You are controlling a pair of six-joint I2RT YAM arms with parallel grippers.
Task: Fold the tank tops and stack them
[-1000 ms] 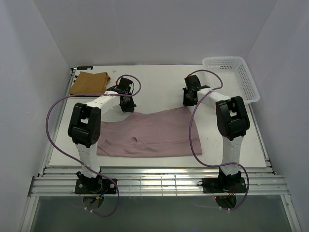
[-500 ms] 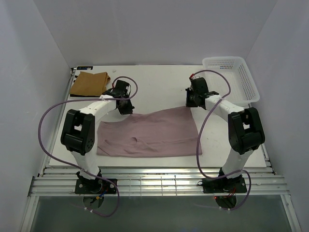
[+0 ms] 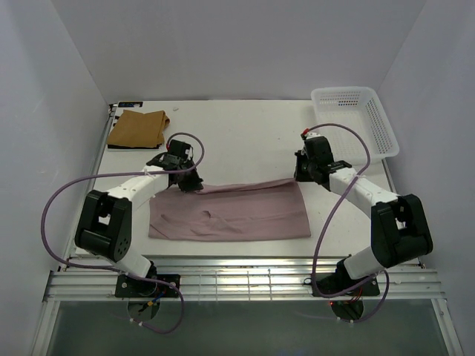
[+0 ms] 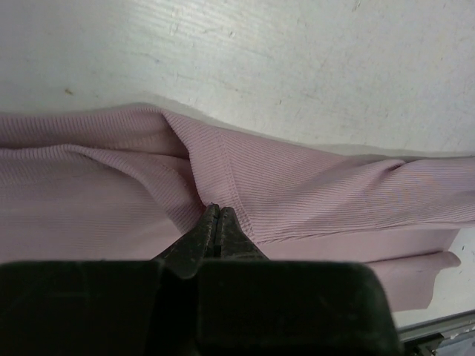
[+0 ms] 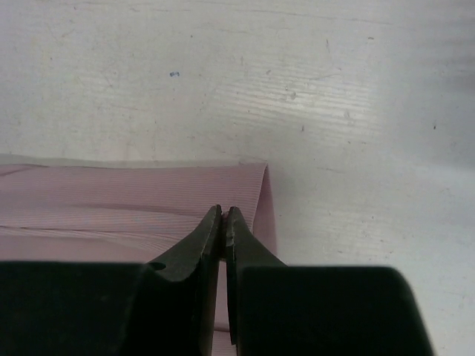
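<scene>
The far edge of the pink top (image 3: 230,211) is pinched in two places. The left end effector (image 4: 217,211) is clamped shut partway along it, the right end effector (image 5: 224,213) at its right corner.

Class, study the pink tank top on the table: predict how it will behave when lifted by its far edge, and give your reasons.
Probably floppy: the pink tank top puckers into creases where the left jaws pinch it. Likely light for its size, as narrow tip pinches alone hold its far edge. Its ribbed knit should grip rather than slip.
</scene>
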